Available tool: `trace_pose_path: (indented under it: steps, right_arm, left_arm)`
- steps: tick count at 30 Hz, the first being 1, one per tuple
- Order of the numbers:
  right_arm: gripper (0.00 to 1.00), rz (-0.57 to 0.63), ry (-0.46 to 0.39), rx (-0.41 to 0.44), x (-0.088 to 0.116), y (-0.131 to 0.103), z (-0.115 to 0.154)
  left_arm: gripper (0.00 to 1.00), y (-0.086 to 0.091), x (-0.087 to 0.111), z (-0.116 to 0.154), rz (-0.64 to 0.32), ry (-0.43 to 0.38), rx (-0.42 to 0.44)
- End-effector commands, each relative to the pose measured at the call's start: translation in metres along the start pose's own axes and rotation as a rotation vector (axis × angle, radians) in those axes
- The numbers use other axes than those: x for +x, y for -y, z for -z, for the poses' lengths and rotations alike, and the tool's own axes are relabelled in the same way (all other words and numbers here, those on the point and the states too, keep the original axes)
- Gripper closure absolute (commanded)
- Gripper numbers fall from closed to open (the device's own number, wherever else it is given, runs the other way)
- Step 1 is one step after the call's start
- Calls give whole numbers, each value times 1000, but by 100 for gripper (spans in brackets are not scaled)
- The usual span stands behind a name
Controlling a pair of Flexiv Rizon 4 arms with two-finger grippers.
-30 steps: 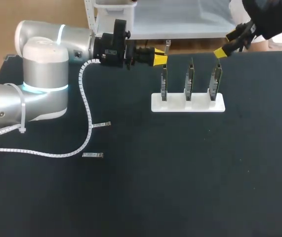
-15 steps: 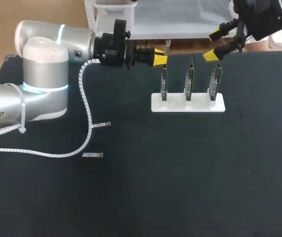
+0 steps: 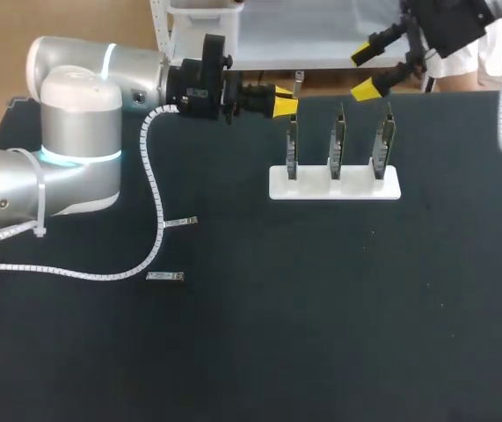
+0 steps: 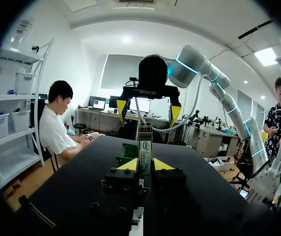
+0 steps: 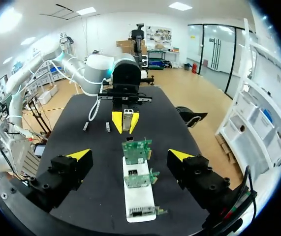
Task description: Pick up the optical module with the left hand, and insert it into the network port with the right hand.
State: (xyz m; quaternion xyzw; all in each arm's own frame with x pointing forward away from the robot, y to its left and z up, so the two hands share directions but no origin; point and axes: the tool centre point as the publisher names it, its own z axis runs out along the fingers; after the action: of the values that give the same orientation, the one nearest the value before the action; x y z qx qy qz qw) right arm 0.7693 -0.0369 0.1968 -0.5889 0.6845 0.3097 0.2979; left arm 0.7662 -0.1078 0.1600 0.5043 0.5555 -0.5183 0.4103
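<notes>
Head view: we record the optical module (image 3: 297,83) pinched between the fingers of the left gripper (image 3: 286,106), near the far edge of the black worktop (image 3: 321,334). It is held clear of the surface, close to the leftmost of three green boards (image 3: 292,145).

In the left wrist view, both yellow tips press the module (image 4: 145,147) from opposite sides. It stands upright in the left gripper (image 4: 145,165). A pale label (image 4: 145,146) with dark print faces this camera, and we can make out an Intel logo on it.

The boards stand upright in a white holder (image 3: 334,186). The right gripper (image 3: 369,69) hangs beyond the holder's far side with its fingers spread wide and nothing between them.

Two small silver pieces (image 3: 180,222) lie apart on the worktop beside the left arm's cable.
</notes>
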Motion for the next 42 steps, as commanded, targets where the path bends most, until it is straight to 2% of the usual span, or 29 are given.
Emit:
trace_pose_path:
  steps: [1, 13, 23, 37, 42]
  right_arm:
    - [0, -13, 12, -157, -7, 9, -14]
    - [0, -81, 75, -139, -20, 0, -29]
    - [0, -73, 80, -165, -30, -8, -43]
    - [0, -114, 99, -137, -37, -6, -52]
    - [0, -110, 102, -165, -38, -9, -55]
  left_arm:
    - [100, -2, 0, 0, 0, -2, 5]
    - [100, -2, 0, 0, 0, -2, 5]
    - [100, -2, 0, 0, 0, -2, 5]
    - [100, -2, 0, 0, 0, -2, 5]
    - [100, -2, 0, 0, 0, -2, 5]
